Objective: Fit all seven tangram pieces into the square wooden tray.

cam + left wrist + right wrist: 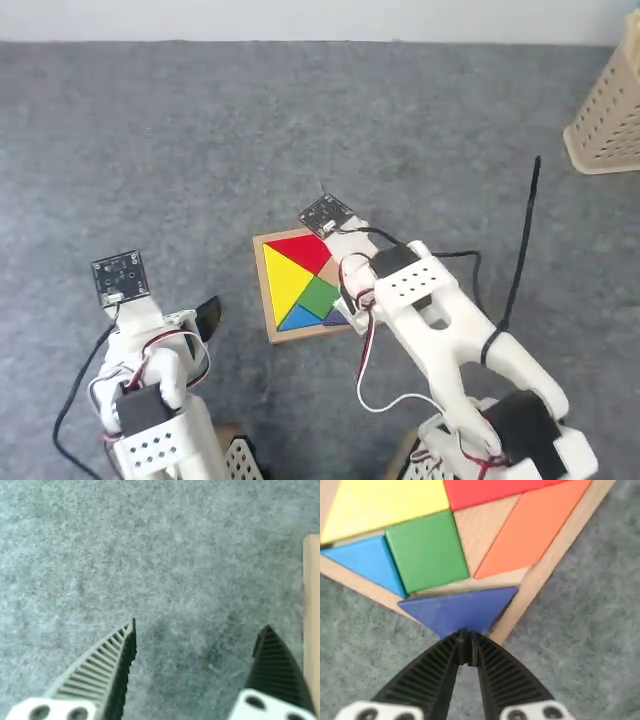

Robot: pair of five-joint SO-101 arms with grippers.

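The dark blue triangle lies across the tray's corner, overlapping the rim. Its point touches the right gripper, whose fingers are pressed together. That arm stretches low over the same corner. The left gripper hangs beside the tray, fingers spread wide above the carpet. From above we see red, yellow and green pieces in the tray. The right wrist view adds the orange piece beside the triangle.
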